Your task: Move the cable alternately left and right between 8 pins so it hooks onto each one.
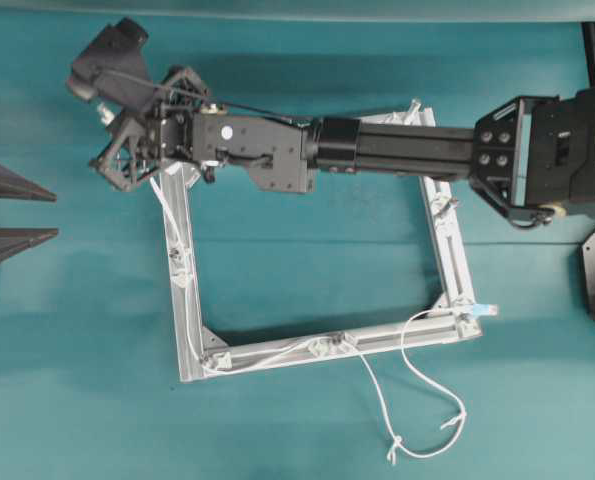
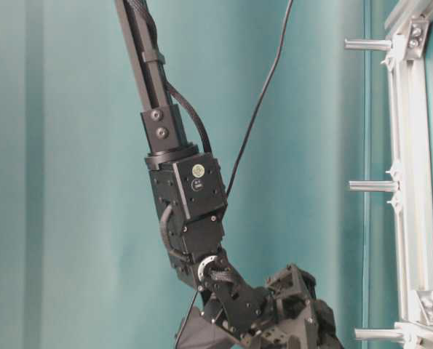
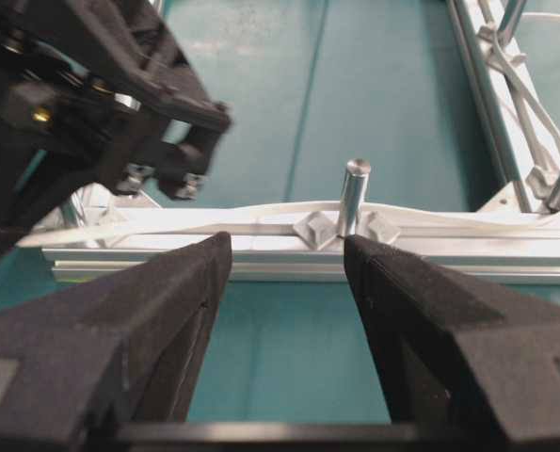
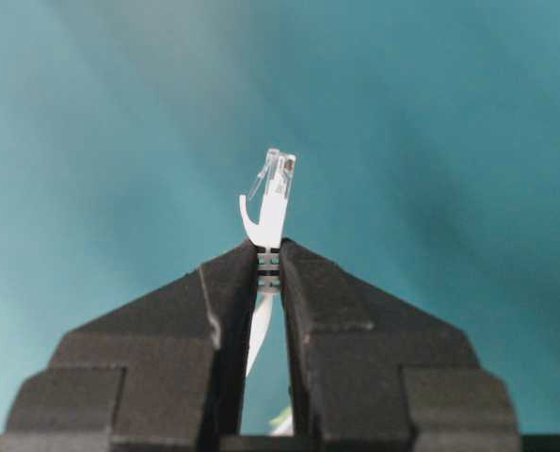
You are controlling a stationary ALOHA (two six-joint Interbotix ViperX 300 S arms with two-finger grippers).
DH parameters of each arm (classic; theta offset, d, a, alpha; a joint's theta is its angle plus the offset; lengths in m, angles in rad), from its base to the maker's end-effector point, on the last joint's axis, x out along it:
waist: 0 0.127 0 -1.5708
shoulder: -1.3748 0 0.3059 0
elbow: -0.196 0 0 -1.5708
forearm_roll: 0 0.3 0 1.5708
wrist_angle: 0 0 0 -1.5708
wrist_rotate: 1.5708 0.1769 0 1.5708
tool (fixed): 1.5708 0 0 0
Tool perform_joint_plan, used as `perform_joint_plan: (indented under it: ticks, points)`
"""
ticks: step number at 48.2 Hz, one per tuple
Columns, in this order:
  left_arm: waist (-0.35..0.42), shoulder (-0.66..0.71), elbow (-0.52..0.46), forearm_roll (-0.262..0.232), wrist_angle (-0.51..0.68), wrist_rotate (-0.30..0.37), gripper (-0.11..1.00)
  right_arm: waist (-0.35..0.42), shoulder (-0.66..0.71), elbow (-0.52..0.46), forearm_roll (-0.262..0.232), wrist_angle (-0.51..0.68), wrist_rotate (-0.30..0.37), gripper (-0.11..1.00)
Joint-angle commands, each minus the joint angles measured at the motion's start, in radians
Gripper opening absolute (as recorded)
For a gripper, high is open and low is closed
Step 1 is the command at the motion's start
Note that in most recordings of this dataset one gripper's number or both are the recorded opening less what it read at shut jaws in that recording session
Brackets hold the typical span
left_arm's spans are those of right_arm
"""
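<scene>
The square aluminium frame (image 1: 447, 250) lies flat on the teal table. My right gripper (image 1: 127, 165) reaches across to the frame's far left corner. It is shut (image 4: 270, 254) on the white cable (image 4: 272, 217) just below its clear plug end. From there the cable (image 1: 177, 240) runs down the left bar, along the near bar, loops off the frame past a knot (image 1: 394, 445) and ends at a pale blue tip (image 1: 484, 311). My left gripper (image 1: 17, 212) stands open (image 3: 287, 250) outside the left bar, facing a pin (image 3: 353, 193) with the cable (image 3: 261, 218) behind it.
The right arm (image 1: 397, 150) spans the frame's far side. Three pins (image 2: 372, 186) stick out from one bar in the table-level view. The right gripper's body (image 3: 91, 104) hangs close above the left bar, up and to the right of my left fingers.
</scene>
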Motion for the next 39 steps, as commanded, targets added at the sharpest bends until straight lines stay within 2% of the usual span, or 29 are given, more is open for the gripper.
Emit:
perform_joint_plan:
  ticks: [1, 12, 27, 39]
  points:
    - [-0.002, 0.006, -0.011, 0.003, -0.011, 0.0, 0.64, -0.012, -0.029, -0.031, -0.003, 0.005, -0.005, 0.1]
    - [-0.002, 0.006, -0.011, 0.003, -0.011, 0.0, 0.64, -0.032, -0.031, -0.029, -0.006, 0.026, 0.018, 0.1]
    - [-0.002, 0.006, -0.011, 0.003, -0.011, 0.0, 0.64, -0.06, -0.049, -0.023, -0.025, 0.064, 0.153, 0.1]
    - [-0.002, 0.006, -0.011, 0.003, -0.011, 0.0, 0.64, -0.058, -0.067, 0.018, -0.025, 0.055, 0.16, 0.1]
